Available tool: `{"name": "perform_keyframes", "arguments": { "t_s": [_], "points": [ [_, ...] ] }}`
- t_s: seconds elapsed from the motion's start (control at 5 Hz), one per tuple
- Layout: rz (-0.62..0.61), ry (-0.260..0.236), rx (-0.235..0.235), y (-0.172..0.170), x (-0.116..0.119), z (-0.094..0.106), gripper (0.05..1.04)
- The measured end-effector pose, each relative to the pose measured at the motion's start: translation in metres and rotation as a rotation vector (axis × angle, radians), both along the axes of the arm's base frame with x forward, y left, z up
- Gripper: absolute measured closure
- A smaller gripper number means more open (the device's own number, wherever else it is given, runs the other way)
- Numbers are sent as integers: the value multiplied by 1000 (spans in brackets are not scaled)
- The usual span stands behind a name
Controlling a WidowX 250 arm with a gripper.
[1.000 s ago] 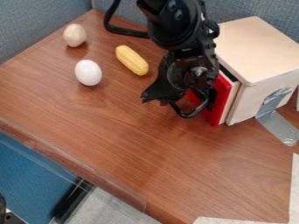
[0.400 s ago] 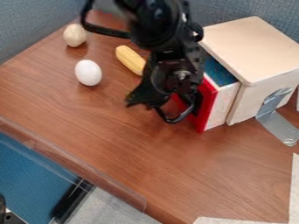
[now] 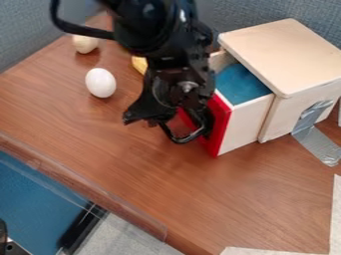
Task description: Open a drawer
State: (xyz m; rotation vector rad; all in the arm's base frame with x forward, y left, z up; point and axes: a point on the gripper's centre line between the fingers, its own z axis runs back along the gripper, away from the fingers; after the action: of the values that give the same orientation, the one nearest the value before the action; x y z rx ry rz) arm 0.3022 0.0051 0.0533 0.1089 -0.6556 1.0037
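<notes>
Drawer point(image 3: 245, 124) had slid farther left and slightly nearer, out of wooden box point(image 3: 286, 55) at right; gap at its top had widened, baring more of blue interior point(image 3: 241, 84). Gripper point(image 3: 164, 119) had shifted left along with it, at black handle point(image 3: 178, 140) on red front point(image 3: 220, 127). Could not tell how wide claw stood, or whether it gripped handle or merely hooked it. Task looked largely done, drawer well open; short further pull or letting go seemed next. White egg point(image 3: 100, 82), far left, unmoved.
</notes>
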Motion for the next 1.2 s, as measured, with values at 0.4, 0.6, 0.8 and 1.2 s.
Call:
{"name": "perform_keyframes", "arguments": {
  "t_s": [0.4,0.6,0.8,1.2],
  "points": [
    [4,-31,15,13,-13,9,968],
    [2,-34,20,19,-19,9,968],
    [4,-37,30,25,-23,12,969],
    [23,-40,22,32,-25,14,711]
  ]
}}
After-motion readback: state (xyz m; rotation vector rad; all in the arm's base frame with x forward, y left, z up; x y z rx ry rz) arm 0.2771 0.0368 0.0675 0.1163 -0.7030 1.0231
